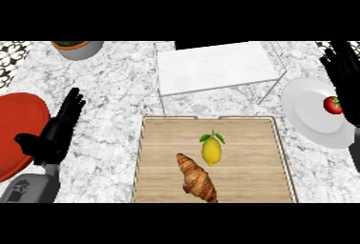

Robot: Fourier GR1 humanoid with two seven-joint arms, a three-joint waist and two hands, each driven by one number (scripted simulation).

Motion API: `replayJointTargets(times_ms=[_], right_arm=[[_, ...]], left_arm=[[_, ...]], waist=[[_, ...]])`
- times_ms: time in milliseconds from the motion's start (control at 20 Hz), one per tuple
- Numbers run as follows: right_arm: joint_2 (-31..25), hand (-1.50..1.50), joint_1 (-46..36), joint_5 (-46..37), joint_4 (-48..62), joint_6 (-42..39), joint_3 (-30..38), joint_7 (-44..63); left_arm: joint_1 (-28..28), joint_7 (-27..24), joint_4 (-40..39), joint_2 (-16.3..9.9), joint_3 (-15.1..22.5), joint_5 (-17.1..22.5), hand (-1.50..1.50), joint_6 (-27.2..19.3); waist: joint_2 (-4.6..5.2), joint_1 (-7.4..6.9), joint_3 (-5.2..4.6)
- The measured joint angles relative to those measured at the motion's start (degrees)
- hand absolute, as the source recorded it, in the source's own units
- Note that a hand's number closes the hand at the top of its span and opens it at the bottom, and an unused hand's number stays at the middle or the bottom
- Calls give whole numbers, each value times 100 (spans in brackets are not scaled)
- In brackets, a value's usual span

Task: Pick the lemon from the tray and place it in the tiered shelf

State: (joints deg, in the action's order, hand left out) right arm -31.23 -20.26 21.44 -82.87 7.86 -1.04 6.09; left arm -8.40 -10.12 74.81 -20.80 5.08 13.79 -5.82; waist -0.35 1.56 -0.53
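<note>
Lemon point(212, 152): yellow, two green leaves at its stem end, lying near the middle of the wooden tray point(157, 162), untouched. Croissant point(197, 178): lies on the same tray just beside and below the lemon, its upper tip close to the lemon's lower left side; whether the two touch cannot be told from this angle. Tiered shelf point(215, 66): white top panel on thin legs, standing beyond the tray's far edge. Left hand point(57, 131): released, fingers straight and pointing up, resting over the counter to the left of the tray, beside a red plate point(17, 128). Right hand point(345, 78): also released, fingers extended, at the far right above a white plate point(309, 114) that carries a small red fruit point(333, 105). Task status: pick not yet begun. Risks, as judged: fingers closing on the lemon from its lower left could catch the croissant and drag it; the lemon's rounded body may roll away on the flat tray under a one-sided touch; the shelf's legs and top panel could be struck during placement; the right arm could brush the white plate.
</note>
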Motion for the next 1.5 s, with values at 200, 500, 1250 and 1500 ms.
replayJointTargets(times_ms=[200, 500, 1250, 1500], right_arm=[[385, 150, -211, -492, -239, 150, -708, 213], [1313, -150, -499, -1455, 168, 1082, -1600, 510], [701, -150, -1594, -1862, -1100, -934, -2997, 2810], [599, -150, -2471, -2474, -1128, -1676, -3806, 4134]], left_arm=[[-123, 202, 200, 59, -55, -79, 0, -235], [-144, 701, 677, 175, -49, -177, 0, -699], [230, 1565, 1692, 181, -42, -408, 0, -1096], [283, 1515, 1707, 246, 36, -476, 0, -1102]], waist=[[13, -178, 32], [23, -345, 45], [-26, -194, 35], [-23, -244, 27]])
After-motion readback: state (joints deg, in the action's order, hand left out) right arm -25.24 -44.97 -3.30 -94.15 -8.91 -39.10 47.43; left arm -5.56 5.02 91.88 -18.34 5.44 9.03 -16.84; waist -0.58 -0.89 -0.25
